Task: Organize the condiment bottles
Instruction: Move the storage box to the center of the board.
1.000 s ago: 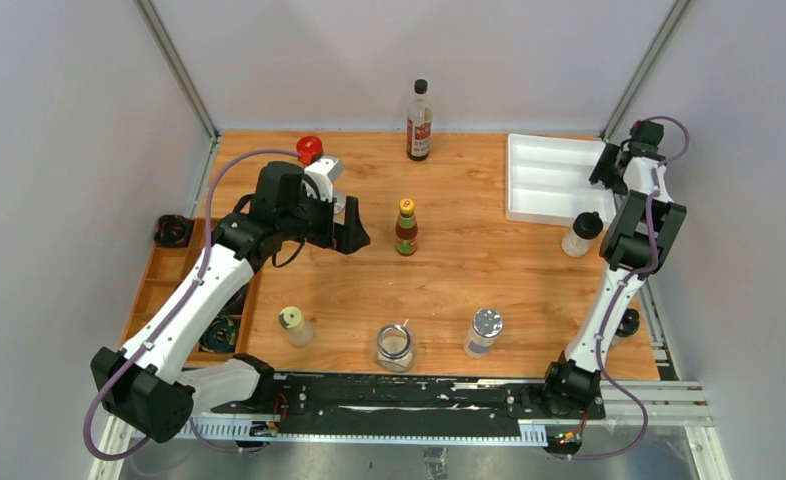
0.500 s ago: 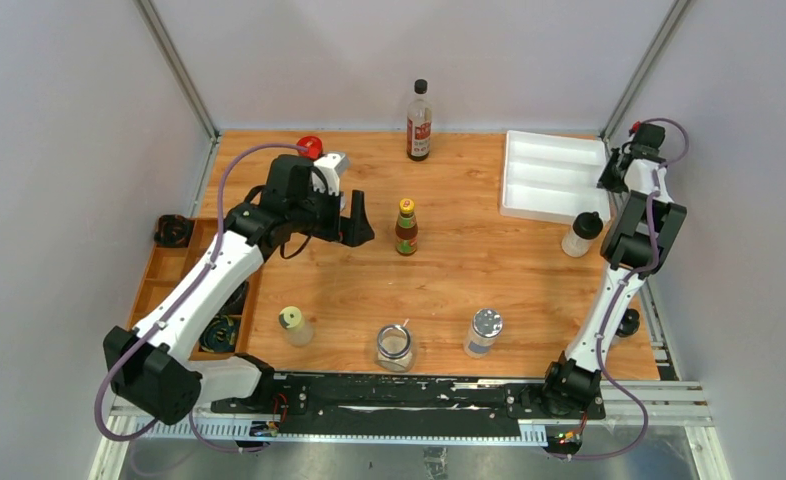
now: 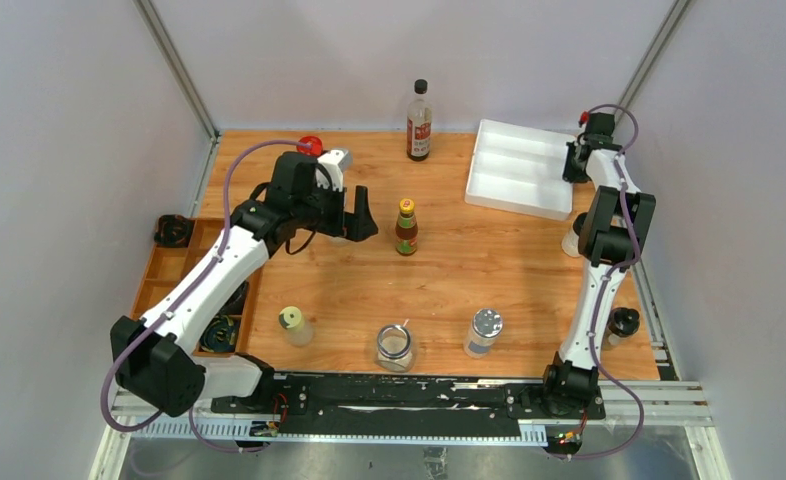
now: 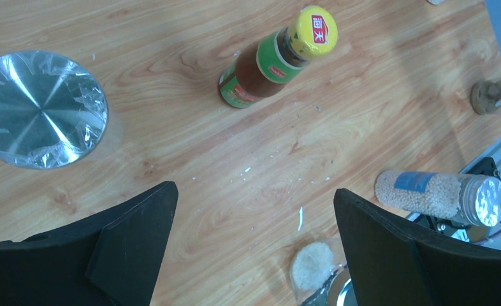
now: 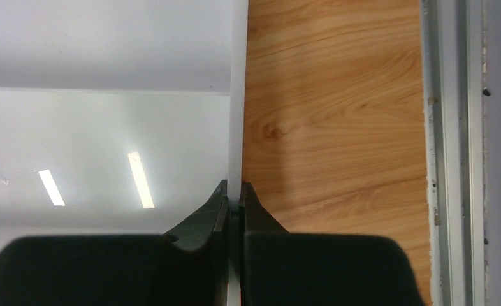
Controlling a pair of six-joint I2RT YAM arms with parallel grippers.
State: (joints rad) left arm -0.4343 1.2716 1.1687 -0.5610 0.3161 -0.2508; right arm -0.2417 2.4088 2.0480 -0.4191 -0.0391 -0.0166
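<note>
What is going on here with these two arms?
The right tool is shut on the rim wall of the white tray, at the far right of the wooden table. The left tool hangs open over the wood near the yellow-capped bottle, holding nothing. The other bottles stand scattered on the table; none shows in the tray.

red-capped bottle (image 3: pixel 310 145): body hidden behind left arm (image 3: pixel 219 270)
pale bottle (image 3: pixel 570 243): mostly covered by right arm (image 3: pixel 609 225)
white tray (image 5: pixel 108 134): cut off at top and left edges
jar (image 4: pixel 312 262): cut by lower edge, perhaps holding white grains
</note>
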